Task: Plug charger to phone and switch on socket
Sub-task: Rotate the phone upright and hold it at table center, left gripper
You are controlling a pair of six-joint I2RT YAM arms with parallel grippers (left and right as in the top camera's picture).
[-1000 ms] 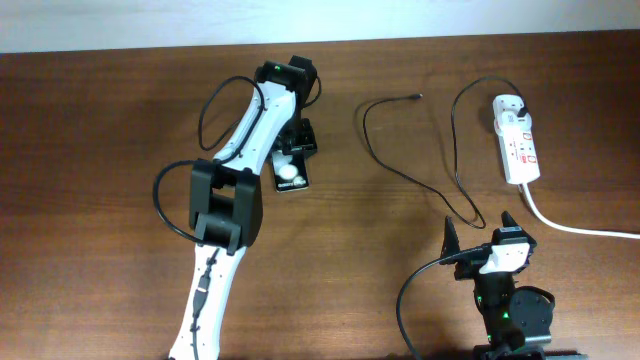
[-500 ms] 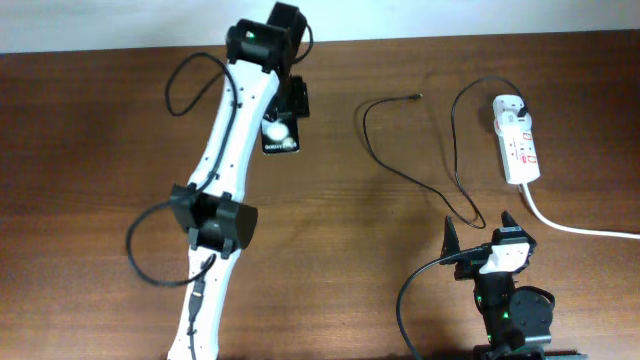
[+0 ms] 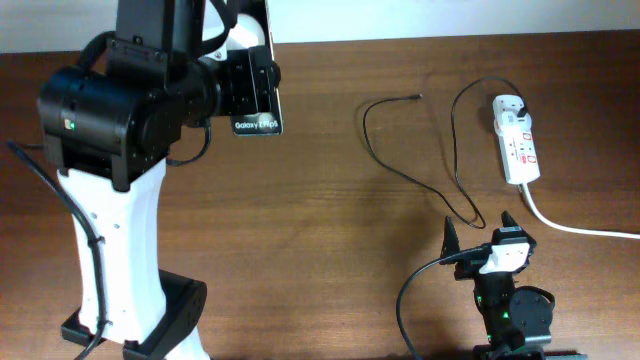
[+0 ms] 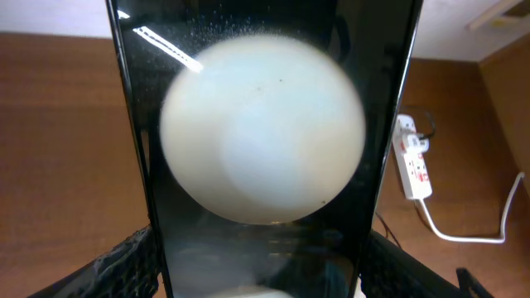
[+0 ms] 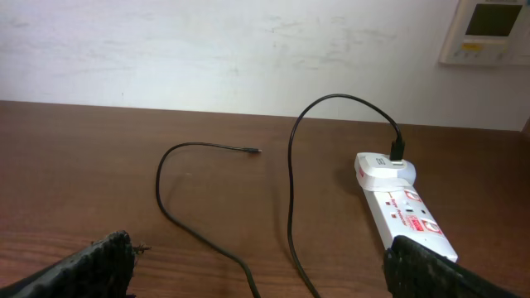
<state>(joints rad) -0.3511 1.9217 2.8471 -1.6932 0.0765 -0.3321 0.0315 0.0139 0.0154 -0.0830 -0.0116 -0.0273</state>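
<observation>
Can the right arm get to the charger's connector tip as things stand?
Probably yes. The right gripper is open and empty, the connector tip lies loose on the table ahead of it, and the left gripper holds the phone well aside.

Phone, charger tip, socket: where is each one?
phone (image 3: 256, 124), overhead view, lower end by the white text.
charger tip (image 3: 416, 97), overhead view, the loose connector end.
socket (image 3: 519, 146), overhead view, middle of white body.

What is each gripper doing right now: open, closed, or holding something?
Left gripper: closed on the phone.
Right gripper: open, holding nothing.
</observation>
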